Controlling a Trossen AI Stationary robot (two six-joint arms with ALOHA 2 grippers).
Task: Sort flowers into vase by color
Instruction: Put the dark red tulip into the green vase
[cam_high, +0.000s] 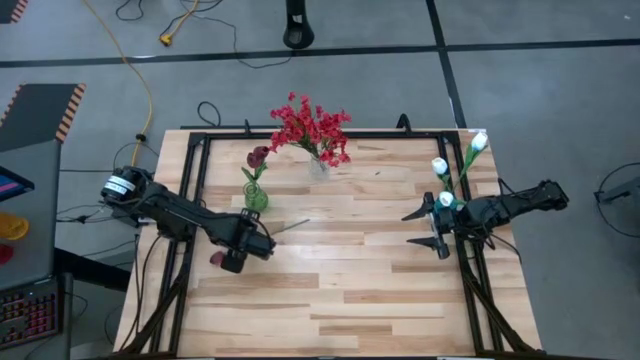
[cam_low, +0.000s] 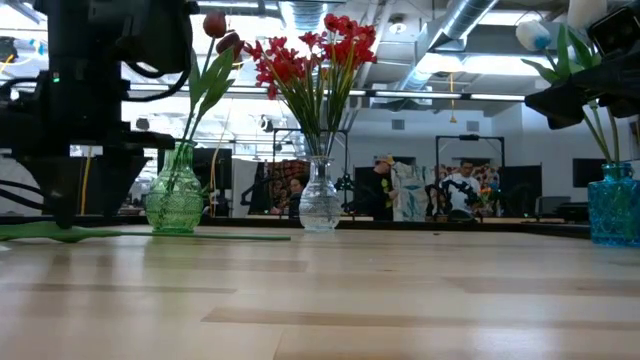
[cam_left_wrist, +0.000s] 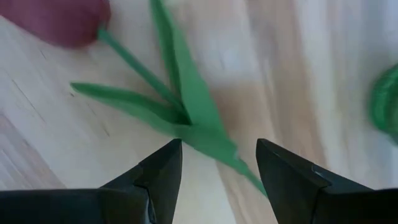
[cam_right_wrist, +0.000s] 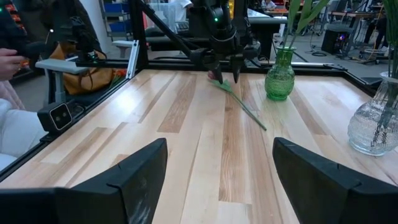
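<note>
My left claw (cam_high: 262, 245) hangs spread over a loose maroon tulip (cam_left_wrist: 62, 22) lying flat on the desk (cam_high: 340, 290), fingers straddling the stem near its leaves; nothing pinched yet. In the right wrist view the stem (cam_right_wrist: 239, 102) runs from under the claw past the left of the green vase (cam_high: 255, 196), tail end nearer the camera. That vase already holds two maroon buds, so I judge it's this tulip's home. Clear vase (cam_high: 319, 167) at desk's far edge carries the red sprays (cam_high: 312, 125); blue vase (cam_low: 613, 205) on my right side holds white tulips (cam_high: 440, 167).

Right claw (cam_high: 425, 228) waits beside the blue vase, also spread, empty, w/ white blooms close by the arm.

Risks from here, as I read it: stem is thin and flat on the wood, so closing too high pinches air, closing too low scrapes fingertips on the desk. Grabbing over the leaves may let the stem slip or swivel in the grip, leaving the bud drooping and hard to thread into a narrow neck. Green vase stands near; a swinging stem end or the arm's approach could knock it over, along w/ the buds already in it.
</note>
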